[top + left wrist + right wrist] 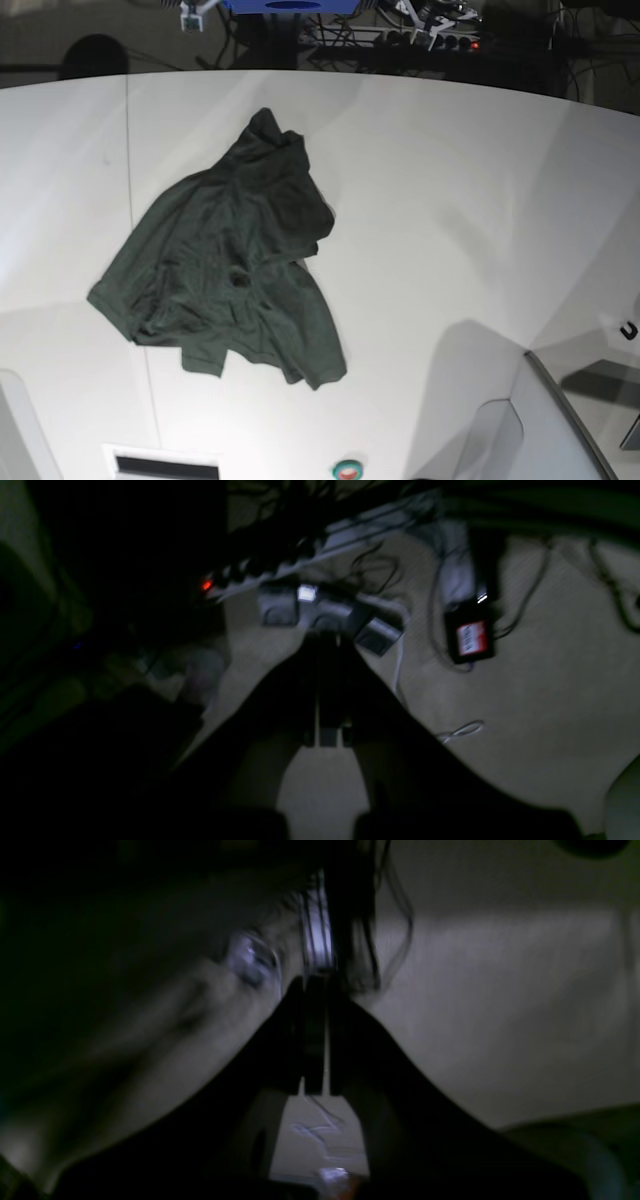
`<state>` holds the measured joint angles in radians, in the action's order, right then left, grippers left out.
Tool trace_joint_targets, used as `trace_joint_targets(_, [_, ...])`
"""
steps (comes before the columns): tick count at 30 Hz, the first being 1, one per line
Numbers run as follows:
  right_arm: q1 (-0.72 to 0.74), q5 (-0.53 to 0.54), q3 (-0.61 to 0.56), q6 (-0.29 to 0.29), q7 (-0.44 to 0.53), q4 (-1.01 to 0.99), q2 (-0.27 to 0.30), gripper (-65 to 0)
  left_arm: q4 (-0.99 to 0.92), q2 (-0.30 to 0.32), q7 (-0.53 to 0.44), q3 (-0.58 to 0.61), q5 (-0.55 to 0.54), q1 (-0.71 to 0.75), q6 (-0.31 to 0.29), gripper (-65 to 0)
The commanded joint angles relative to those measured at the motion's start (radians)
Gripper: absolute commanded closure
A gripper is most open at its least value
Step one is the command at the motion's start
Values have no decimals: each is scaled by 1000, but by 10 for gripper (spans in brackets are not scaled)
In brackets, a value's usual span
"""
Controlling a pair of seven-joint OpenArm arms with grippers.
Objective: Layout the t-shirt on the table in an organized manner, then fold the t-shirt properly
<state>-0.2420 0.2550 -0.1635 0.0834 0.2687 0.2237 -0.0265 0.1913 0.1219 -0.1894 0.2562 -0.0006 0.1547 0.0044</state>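
Both hands are pressed together and hold nothing: left hand [327,690] and right hand [315,1040] each hang over a dim floor with cables. On the white bench [450,200] the dark green t-shirt [235,260] lies crumpled, left of the middle, touched by neither hand.

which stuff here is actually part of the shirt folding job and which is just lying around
Belongs to the job:
- t-shirt, dark green, lying crumpled
- table, white, under the shirt
- left gripper and right gripper, both shut, holding nothing

Just lying about:
- power strip and cables on the floor
- blue object beyond the far edge
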Motion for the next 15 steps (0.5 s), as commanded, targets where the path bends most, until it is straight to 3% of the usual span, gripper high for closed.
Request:
trace_joint_targets(1, [16, 0, -38, 0, 25, 16, 18, -2, 1, 5, -8, -1, 1, 7, 3, -3])
trace_joint_targets(4, [34, 2, -95, -6, 17, 9, 35, -6, 3, 9, -9, -1, 0, 7, 3, -3])
trace_joint_targets(11, [60, 2, 17, -7, 17, -99, 36, -12, 3, 8, -8, -1, 0, 4, 3, -5])
trace_joint_targets(13, [57, 0, 38, -7, 17, -99, 49, -63, 3, 8, -8, -2, 0, 6, 3, -5])
trace_joint_targets(15, [53, 2, 54, -9, 4, -99, 61, -185, 3, 8, -8, -2, 0, 9, 3, -5])
